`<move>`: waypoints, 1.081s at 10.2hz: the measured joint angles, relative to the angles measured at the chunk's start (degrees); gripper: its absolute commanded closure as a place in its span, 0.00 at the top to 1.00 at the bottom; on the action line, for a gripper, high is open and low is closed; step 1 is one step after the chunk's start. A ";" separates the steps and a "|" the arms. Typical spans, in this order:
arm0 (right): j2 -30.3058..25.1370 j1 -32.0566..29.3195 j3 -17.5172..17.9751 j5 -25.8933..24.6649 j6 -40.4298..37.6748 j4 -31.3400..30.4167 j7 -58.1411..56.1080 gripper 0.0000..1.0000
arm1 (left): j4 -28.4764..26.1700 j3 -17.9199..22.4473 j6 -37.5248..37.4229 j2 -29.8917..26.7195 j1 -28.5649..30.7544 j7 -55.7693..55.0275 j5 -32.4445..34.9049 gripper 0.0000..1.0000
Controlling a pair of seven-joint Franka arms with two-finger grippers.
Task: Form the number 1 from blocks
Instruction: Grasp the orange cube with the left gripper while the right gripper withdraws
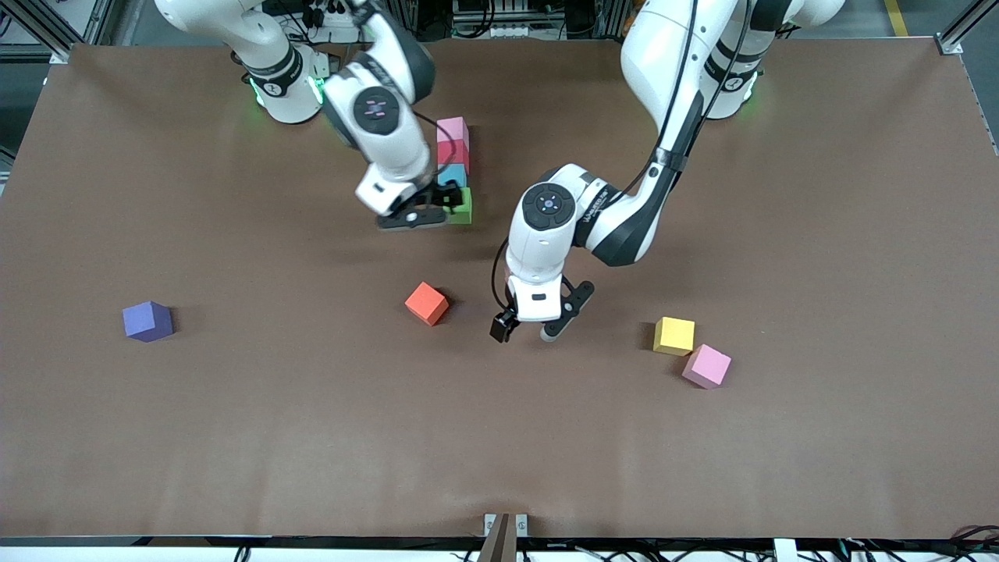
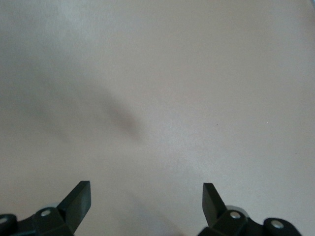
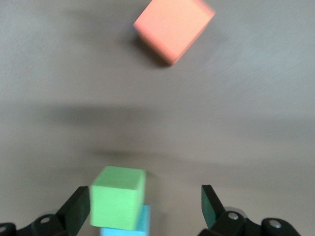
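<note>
A line of four blocks was seen on the table [image 1: 780, 156], touching one after another: a pink block [image 1: 452, 128] farthest from the front camera, then a red block [image 1: 453, 153], a blue block [image 1: 453, 174] and a green block [image 1: 462, 206] nearest to it. The right gripper [image 1: 437, 208] was over the green end of this line, its fingers spread wide — the green block [image 3: 118, 196] was seen between them in the right wrist view, close to one finger, and whether it was touched could not be told; nothing was pinched. The blue block [image 3: 133, 226] was glimpsed just past the green one in that view. An orange block [image 1: 427, 303] lay apart, nearer to the front camera than the line, turned at an angle, and it was also shown in the right wrist view [image 3: 173, 28]. The left gripper [image 1: 531, 330] was held well above bare table beside the orange block, toward the left arm's end, with its fingers [image 2: 78, 199] spread apart and nothing between them. Further toward that end a yellow cube [image 1: 674, 336] and a second, paler pink cube [image 1: 707, 366] were found just beside each other, the pink one nearer to the camera. A purple cube [image 1: 147, 321] was left alone — well apart, toward the right arm's end.
</note>
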 measured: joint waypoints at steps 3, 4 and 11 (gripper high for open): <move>-3.20 -11.17 -0.64 -0.20 -6.50 3.72 -9.38 1.00 | 2.85 -0.74 0.19 3.16 -2.72 -11.68 -0.05 1.00; -3.05 -14.41 -0.74 -0.24 -8.22 6.33 -10.50 1.00 | 3.12 -1.74 0.19 3.81 -3.37 -14.30 -0.05 1.00; 0.30 -27.25 -0.92 -0.34 -9.75 12.99 -13.30 1.00 | 6.87 -7.26 8.92 9.18 -3.61 -15.89 -0.28 1.00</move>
